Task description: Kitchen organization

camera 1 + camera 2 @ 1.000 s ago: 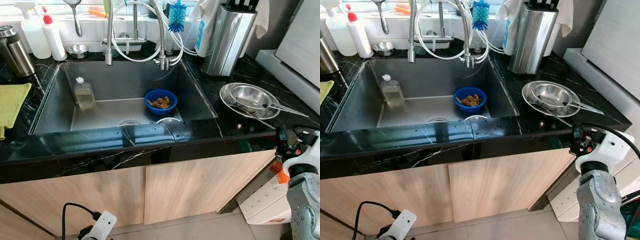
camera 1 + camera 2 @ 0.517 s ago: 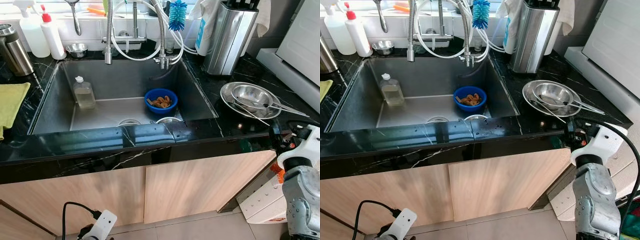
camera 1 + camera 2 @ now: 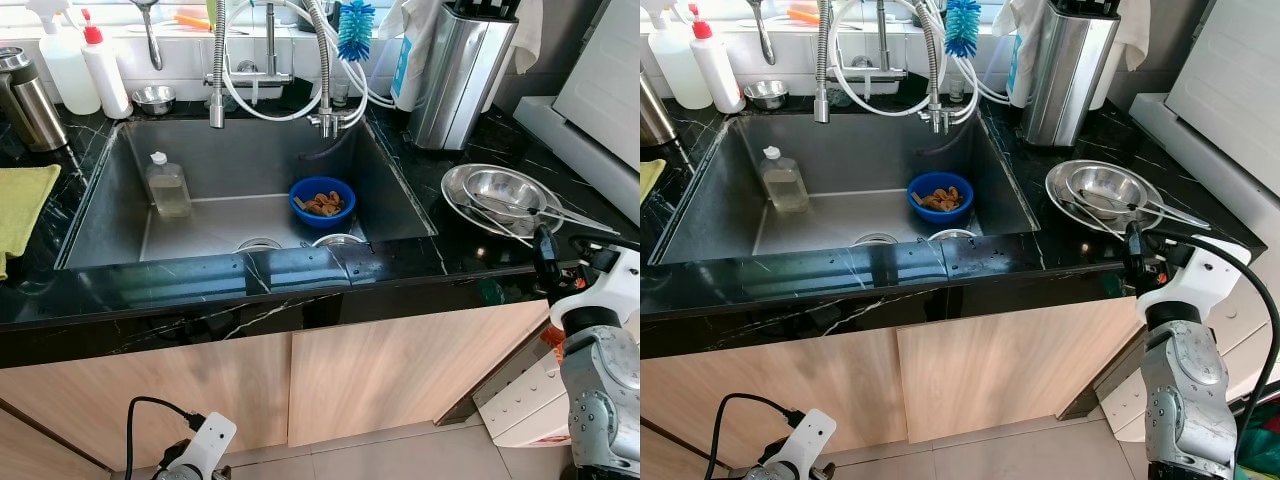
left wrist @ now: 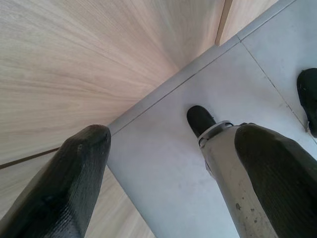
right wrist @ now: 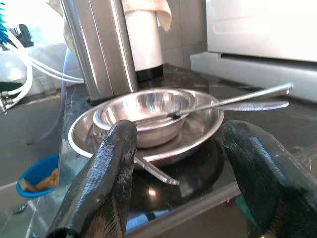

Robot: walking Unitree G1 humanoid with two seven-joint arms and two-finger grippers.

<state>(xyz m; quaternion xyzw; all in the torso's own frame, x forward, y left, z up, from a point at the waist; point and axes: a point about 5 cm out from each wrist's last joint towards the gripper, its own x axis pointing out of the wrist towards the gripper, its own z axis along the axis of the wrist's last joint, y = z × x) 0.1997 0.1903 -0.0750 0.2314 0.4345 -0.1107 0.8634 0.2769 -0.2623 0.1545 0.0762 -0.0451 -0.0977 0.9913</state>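
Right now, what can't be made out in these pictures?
- Sink drain: head views, cut off by the counter's front edge.
- Brown contents of blue plastic bowl: too small to identify.
- Steel knife block: top cropped by the frame.
- Left gripper: faces floor and cabinet.

The right pincer [image 5: 181, 186] has its two black fingers [image 5: 106, 178] spread wide, and between them sits a stack of steel dishes on the black marble tabletop [image 5: 292, 124]. A small steel bowl [image 5: 146, 116] rests inside a wider, shallow steel bowl [image 5: 198, 131]. Long metal utensils [image 5: 237, 101] lie across the bowls, their handles reaching out over the rim. Behind the stack stands a tall steel knife block [image 5: 99, 47], with a white cylindrical container [image 5: 143, 42] just beside it. Off to one side, lower down in the sink, a blue bowl [image 5: 37, 178] holds brownish scraps.
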